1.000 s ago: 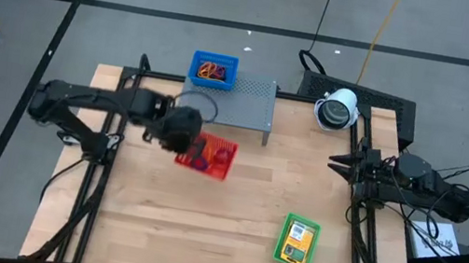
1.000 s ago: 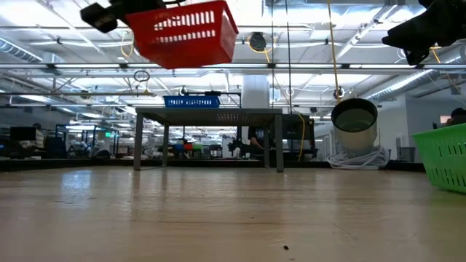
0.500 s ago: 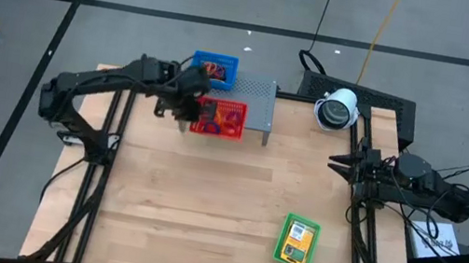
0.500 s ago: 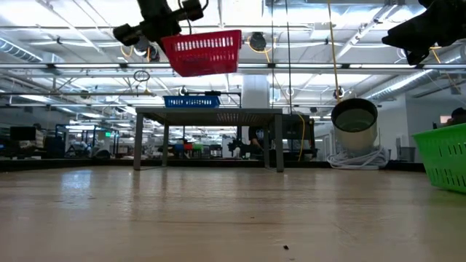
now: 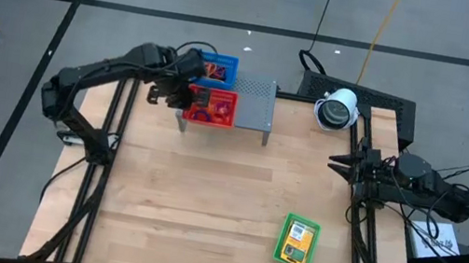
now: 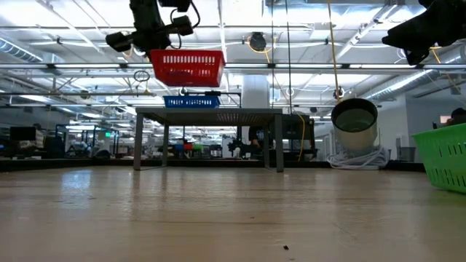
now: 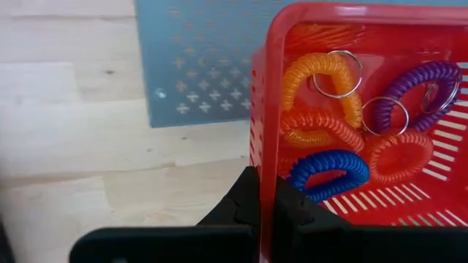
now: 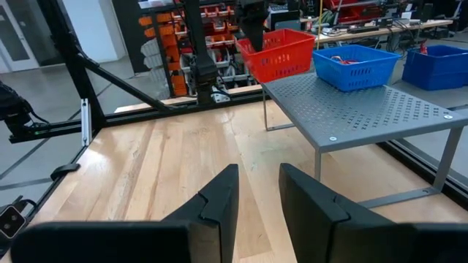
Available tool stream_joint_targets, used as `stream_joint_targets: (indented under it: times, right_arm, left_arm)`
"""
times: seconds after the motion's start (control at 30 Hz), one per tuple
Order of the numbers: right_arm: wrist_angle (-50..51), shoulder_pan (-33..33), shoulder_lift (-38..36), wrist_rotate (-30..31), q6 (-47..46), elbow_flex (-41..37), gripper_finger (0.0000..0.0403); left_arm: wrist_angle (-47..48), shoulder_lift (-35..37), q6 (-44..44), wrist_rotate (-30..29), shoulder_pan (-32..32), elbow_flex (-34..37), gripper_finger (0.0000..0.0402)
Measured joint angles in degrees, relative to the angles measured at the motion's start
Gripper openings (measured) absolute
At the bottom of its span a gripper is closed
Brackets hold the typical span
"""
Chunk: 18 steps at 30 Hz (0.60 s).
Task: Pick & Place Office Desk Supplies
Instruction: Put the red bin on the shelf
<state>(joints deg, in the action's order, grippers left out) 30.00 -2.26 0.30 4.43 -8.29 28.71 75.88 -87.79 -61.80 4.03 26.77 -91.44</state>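
A red mesh basket (image 5: 213, 106) with orange, blue and purple coiled loops (image 7: 327, 139) inside hangs over the left end of the grey perforated shelf (image 5: 253, 101). My left gripper (image 5: 185, 97) is shut on it. A blue basket (image 8: 356, 64) with loops stands on the shelf's far left corner. A green basket (image 5: 296, 241) with yellow packets rests on its base on the table, near right. My right gripper (image 8: 259, 190) waits open at the table's right edge, pointing level toward the left. My left gripper pinches the red basket's side wall (image 7: 265, 164) that faces the table's left, at the rim, with one finger (image 7: 296, 208) inside the basket and one outside. The fingers come from above, slanting down. The basket hangs about level (image 6: 186, 67), clear of the shelf.
A white round device (image 5: 337, 108) stands at the table's far right corner beside the shelf. Bare wooden table (image 5: 204, 202) spreads across the middle and the near left. Cables run along the floor beyond the far edge.
My left gripper has carried the red basket toward the table's far edge, from over the open table to above the shelf's left end. The basket, tilted and skewed before, now hangs level and square to the shelf. The grip stays shut.
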Motion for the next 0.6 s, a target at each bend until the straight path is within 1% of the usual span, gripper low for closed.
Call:
stream_joint_targets:
  times: [0.33, 0.6]
  right_arm:
    - [0.0, 0.0, 0.0, 0.0, 0.0, 0.0, 0.0089]
    - [0.0, 0.0, 0.0, 0.0, 0.0, 0.0, 0.0089]
  left_arm:
    - [0.9, -0.6, 4.3, 0.0, 4.5, 0.1, 0.0003]
    - [1.2, -2.6, 7.2, 0.2, 6.7, 0.1, 0.0003]
